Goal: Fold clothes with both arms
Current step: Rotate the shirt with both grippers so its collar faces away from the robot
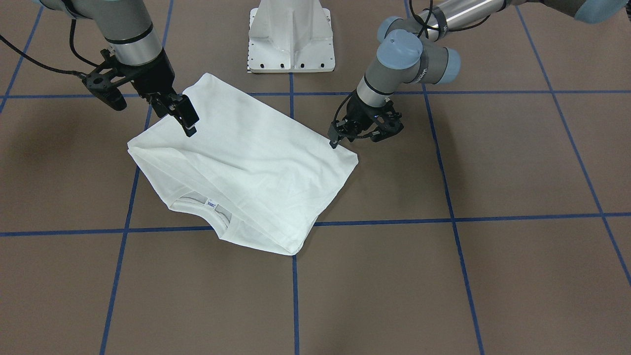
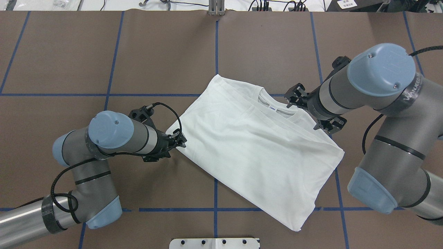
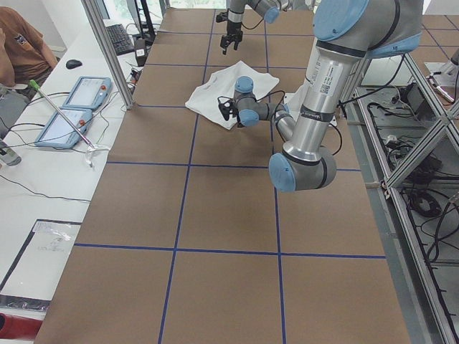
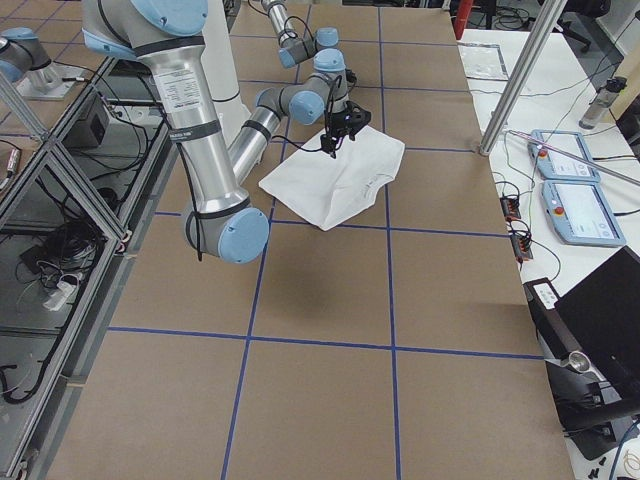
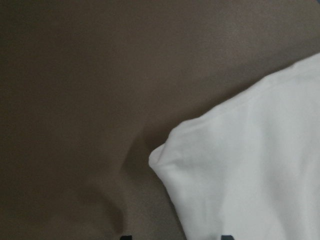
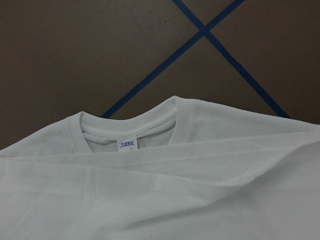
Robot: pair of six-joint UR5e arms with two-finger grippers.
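Note:
The white T-shirt (image 2: 263,148) lies folded into a rough rectangle on the brown table, plain side up, with the collar and its white-blue label (image 1: 212,203) showing; printed text shows only on the label. My left gripper (image 2: 180,142) is low at the shirt's left corner (image 5: 165,157). Its fingertips (image 5: 125,236) stand apart, open, with the corner just ahead of them. My right gripper (image 1: 190,125) hovers above the shirt's right edge near the collar. It looks open and holds nothing. The right wrist view shows the collar label (image 6: 128,144) from above and no fingers.
The white pedestal base (image 1: 291,39) stands at the table's robot side, close to the shirt. Blue tape lines (image 1: 295,296) cross the table. Beyond the far edge is a side table with tablets (image 3: 72,107), and a person (image 3: 21,50) sits there.

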